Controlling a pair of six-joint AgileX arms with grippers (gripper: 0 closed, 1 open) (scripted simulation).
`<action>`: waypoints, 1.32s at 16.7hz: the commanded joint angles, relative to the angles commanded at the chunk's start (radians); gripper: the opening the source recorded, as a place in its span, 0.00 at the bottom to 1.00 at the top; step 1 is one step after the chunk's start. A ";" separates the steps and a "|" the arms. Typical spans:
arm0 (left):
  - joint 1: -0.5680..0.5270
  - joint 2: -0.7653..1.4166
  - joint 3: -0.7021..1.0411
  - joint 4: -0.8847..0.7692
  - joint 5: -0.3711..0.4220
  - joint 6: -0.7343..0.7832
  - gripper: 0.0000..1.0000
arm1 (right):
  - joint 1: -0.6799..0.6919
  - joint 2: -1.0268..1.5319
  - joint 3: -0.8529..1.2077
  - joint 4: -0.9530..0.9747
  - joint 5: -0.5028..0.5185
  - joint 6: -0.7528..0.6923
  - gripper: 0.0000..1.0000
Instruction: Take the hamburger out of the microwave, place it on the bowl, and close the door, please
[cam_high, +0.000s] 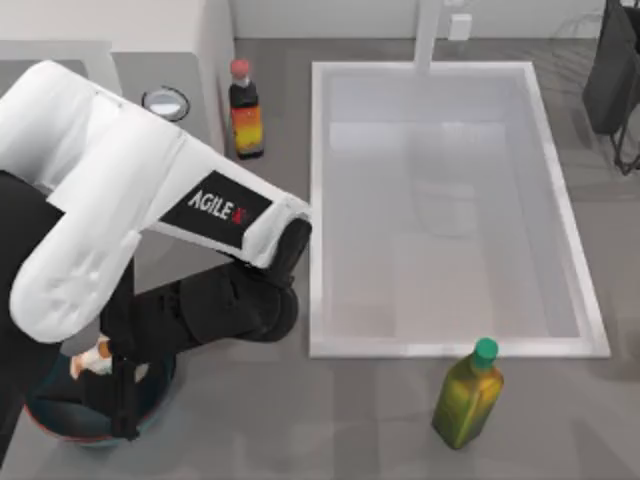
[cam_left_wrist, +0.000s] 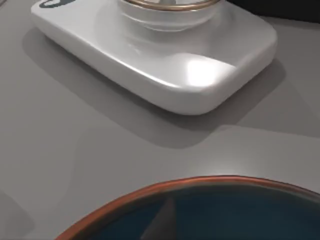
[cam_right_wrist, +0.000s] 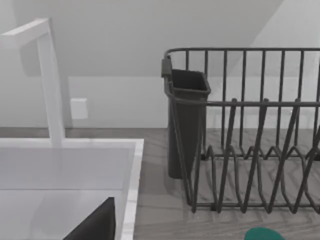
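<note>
My left arm (cam_high: 130, 200) reaches across the left side of the table from above, its dark forearm bent down over the bowl (cam_high: 60, 425) at the near left corner; the left gripper is somewhere under that forearm, and I cannot tell whether it is open or closed, nor whether it holds anything. The hamburger (cam_high: 92, 358) peeks out beside the forearm, a pale lump with an orange patch, sitting over the far edge of the bowl; whether it rests in the bowl or hangs above it I cannot tell. In the left wrist view the bowl's reddish-brown rim (cam_left_wrist: 200, 182) curves close below the camera, its dark teal inside beneath it, and a white rounded base (cam_left_wrist: 165, 65) lies on the grey table just beyond. The microwave (cam_high: 165, 60) stands at the far left, one silver dial (cam_high: 165, 101) showing; a dark sauce bottle (cam_high: 246, 110) stands just beside it. The white sink (cam_high: 450, 210) takes the middle; a green bottle (cam_high: 467, 395) stands near its front edge. The right wrist view looks at a dark dish rack (cam_right_wrist: 250, 130) beside the sink and tap (cam_right_wrist: 50, 80).
</note>
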 joint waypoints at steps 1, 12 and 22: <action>0.000 0.000 0.000 0.000 0.000 0.000 0.68 | 0.000 0.000 0.000 0.000 0.000 0.000 1.00; 0.000 0.000 0.000 0.000 0.000 0.000 1.00 | 0.000 0.000 0.000 0.000 0.000 0.000 1.00; 0.081 -0.329 -0.124 0.131 0.097 0.216 1.00 | 0.000 0.000 0.000 0.000 0.000 0.000 1.00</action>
